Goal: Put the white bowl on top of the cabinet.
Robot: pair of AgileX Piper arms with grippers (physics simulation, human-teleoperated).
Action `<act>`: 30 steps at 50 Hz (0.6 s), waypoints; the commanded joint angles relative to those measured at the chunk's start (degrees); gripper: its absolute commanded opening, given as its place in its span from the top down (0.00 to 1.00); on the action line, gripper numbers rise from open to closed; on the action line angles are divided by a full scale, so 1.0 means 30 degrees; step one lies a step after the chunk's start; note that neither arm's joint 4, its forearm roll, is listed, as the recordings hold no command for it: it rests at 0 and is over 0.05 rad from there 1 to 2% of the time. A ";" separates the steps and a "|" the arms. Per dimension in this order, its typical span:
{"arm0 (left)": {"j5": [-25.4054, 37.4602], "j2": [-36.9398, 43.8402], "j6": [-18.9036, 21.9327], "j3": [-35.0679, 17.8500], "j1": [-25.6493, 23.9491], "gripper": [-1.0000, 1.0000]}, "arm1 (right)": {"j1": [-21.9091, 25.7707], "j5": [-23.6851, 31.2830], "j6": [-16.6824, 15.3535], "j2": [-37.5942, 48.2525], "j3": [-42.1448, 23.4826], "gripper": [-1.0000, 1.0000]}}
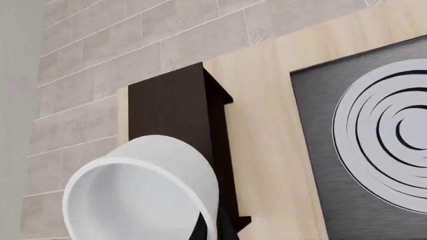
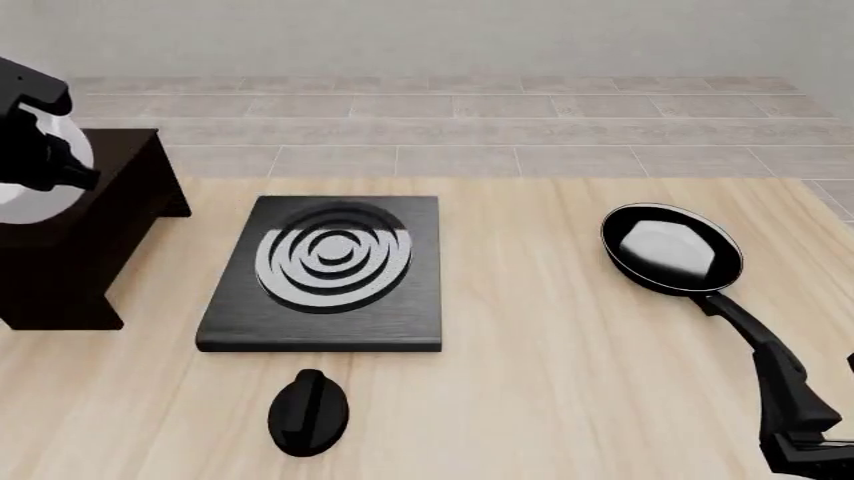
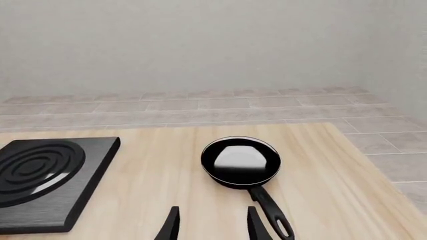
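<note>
Left gripper [image 2: 60,165] jaws clamp the glossy white bowl [image 1: 143,192], tilted over the dark brown wooden cabinet [image 2: 100,215]; right gripper [image 3: 212,222] jaws open, empty.

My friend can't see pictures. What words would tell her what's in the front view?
At the far left, the left arm's tool holds a glossy white bowl above the dark brown wooden cabinet. A flat black stove slab with white rings sits mid-table with a black knob in front of it. A black frying pan lies to the right.
</note>
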 commanded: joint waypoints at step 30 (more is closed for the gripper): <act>-0.1660 0.0526 -0.1026 0.1502 0.0822 0.00 | -0.0048 0.0029 0.0046 0.0004 0.0000 0.00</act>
